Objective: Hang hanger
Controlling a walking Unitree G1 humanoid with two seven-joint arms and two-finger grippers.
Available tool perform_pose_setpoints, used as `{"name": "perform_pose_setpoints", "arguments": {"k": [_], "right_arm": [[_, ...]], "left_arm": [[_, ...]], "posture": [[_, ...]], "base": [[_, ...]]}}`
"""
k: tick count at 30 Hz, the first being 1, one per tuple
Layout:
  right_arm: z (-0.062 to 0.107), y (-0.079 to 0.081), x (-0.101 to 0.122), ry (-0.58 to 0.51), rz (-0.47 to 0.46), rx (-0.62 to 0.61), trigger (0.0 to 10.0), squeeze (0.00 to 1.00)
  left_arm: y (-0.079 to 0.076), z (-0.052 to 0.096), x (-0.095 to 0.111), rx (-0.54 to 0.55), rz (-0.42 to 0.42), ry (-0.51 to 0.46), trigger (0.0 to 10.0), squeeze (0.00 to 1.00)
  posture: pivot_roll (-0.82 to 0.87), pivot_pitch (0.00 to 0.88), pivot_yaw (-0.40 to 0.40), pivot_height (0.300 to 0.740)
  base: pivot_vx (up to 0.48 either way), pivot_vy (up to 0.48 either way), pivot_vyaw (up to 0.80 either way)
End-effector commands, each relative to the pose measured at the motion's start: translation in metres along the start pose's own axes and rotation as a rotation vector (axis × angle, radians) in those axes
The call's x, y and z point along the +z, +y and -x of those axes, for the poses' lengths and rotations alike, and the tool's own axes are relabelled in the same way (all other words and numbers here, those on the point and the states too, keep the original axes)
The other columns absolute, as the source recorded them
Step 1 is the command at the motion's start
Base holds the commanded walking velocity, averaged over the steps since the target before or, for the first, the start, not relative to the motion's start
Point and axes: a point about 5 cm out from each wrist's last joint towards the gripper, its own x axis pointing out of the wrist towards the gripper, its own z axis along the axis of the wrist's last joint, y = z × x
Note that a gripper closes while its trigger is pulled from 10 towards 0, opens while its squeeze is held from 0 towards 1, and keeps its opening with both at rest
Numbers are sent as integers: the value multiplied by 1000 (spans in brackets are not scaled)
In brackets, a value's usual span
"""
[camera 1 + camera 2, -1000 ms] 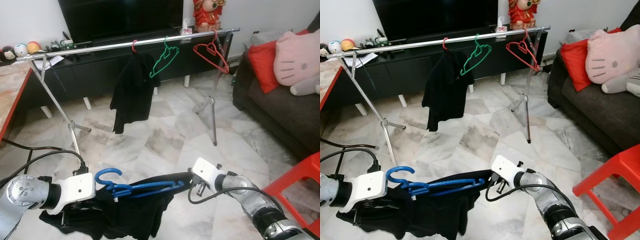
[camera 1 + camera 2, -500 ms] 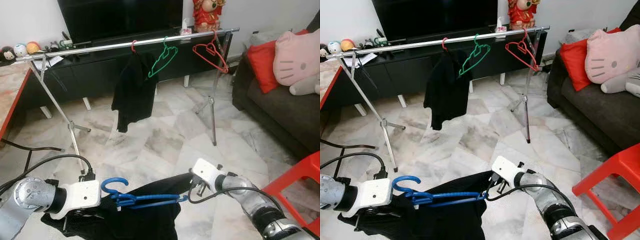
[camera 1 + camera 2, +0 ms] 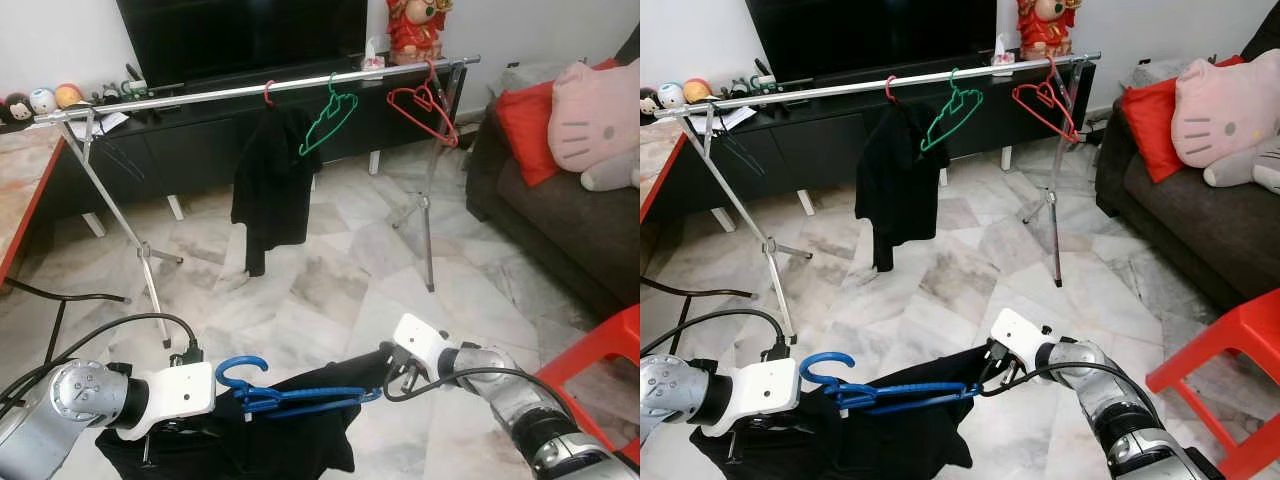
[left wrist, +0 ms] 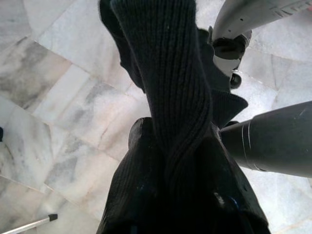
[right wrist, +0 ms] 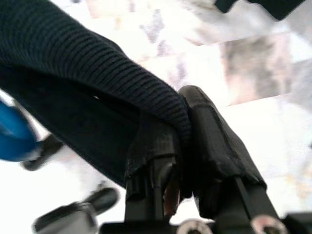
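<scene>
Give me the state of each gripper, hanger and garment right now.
Right gripper: shut on black sweater.
Left gripper: holding the knit.
Blue hanger: off the rail, partly in black sweater.
Green hanger: hung, bare.
Red hanger: hung, bare.
Black garment: hanging on rail.

Ribbed knit sweater (image 4: 180,97) — matt, glossy marble floor (image 3: 330,280)

Your left arm reaches in low from the left, its gripper (image 3: 215,400) holding dark cloth. Your right arm bends in from the right, wrist angled inward, and the right gripper (image 5: 183,141) has its fingers (image 5: 214,146) pinched tight on knit fabric.
</scene>
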Motion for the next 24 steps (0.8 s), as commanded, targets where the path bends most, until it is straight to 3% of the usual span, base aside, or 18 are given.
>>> {"name": "perform_pose_setpoints", "arguments": {"k": [1,3,7,10,21,24], "right_arm": [[0,3,0,-32,-44,34,10000,1000],[0,7,1,-63,-91,93,10000,1000],[2,10,-4,-45,-86,160,10000,1000],[4,12,-12,18,-55,198,10000,1000],[6,12,-14,56,-26,242,10000,1000],[9,12,-16,75,36,271,10000,1000]], "left_arm": [[3,2,1,2,-9,10,10000,0],[3,1,2,2,-14,7,10000,0],[3,-1,3,-2,-15,3,10000,0],[3,-3,4,-5,-17,-4,10000,0],[1,-2,5,-29,-27,-10,10000,0],[0,-3,5,-36,-23,-16,10000,0]], "posture": [[-138,0,48,740],[-138,0,48,740],[-140,0,47,740],[-141,0,45,740],[-144,0,48,740],[-148,0,50,740]], "base": [[0,0,0],[0,0,0],[0,0,0],[0,0,0],[0,0,0],[0,0,0]]}}
